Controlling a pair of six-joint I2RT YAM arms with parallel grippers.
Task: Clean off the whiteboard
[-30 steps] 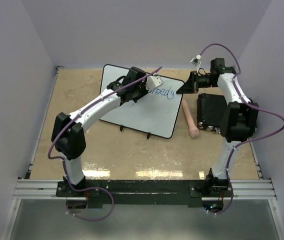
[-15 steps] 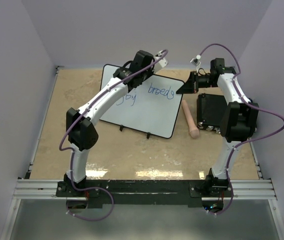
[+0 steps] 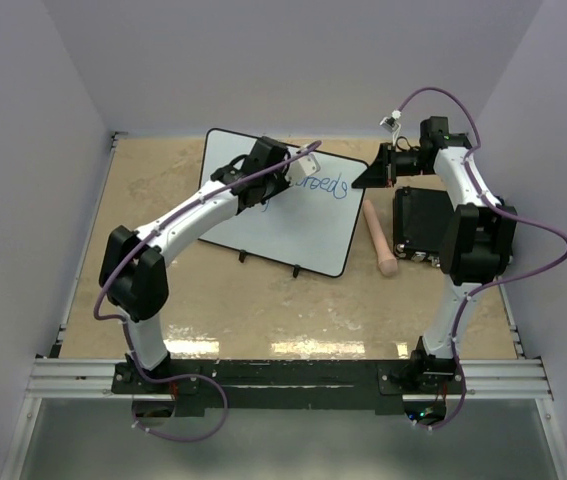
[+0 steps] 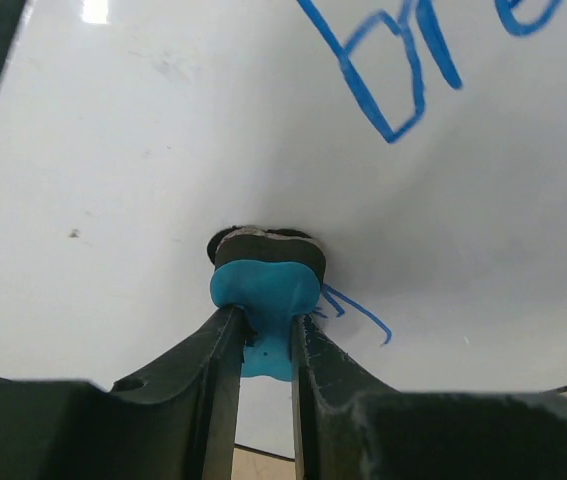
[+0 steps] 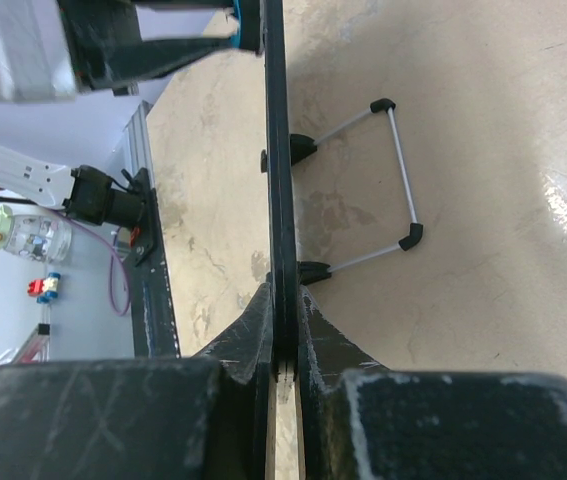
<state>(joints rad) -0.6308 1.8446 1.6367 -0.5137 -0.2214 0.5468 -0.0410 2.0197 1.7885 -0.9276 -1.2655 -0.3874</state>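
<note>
- Counting what lies on the tan surface (image 3: 263,310), we find one whiteboard (image 3: 303,228), one black box (image 3: 418,222) and one pale pinkish stick (image 3: 380,240).
- We see the whiteboard at the far middle of the surface, between the two arms, with the stick just to its right and the box beyond the stick.
- We count two small black feet (image 3: 248,258) along the board's near edge, and the right wrist view shows one wire stand (image 5: 398,175) behind it.
- We read one word in blue handwriting (image 3: 323,185) on the board's right half, and a short blue scrap beside the eraser in the left wrist view.
- We see the left pincer (image 4: 263,335) clamped on one blue eraser (image 4: 263,290), its dark pad pressed against the white face.
- We see the right pincer (image 5: 283,340) closed on the board's thin black rim at its far right corner, the board running edge-on away from its fingers.
</note>
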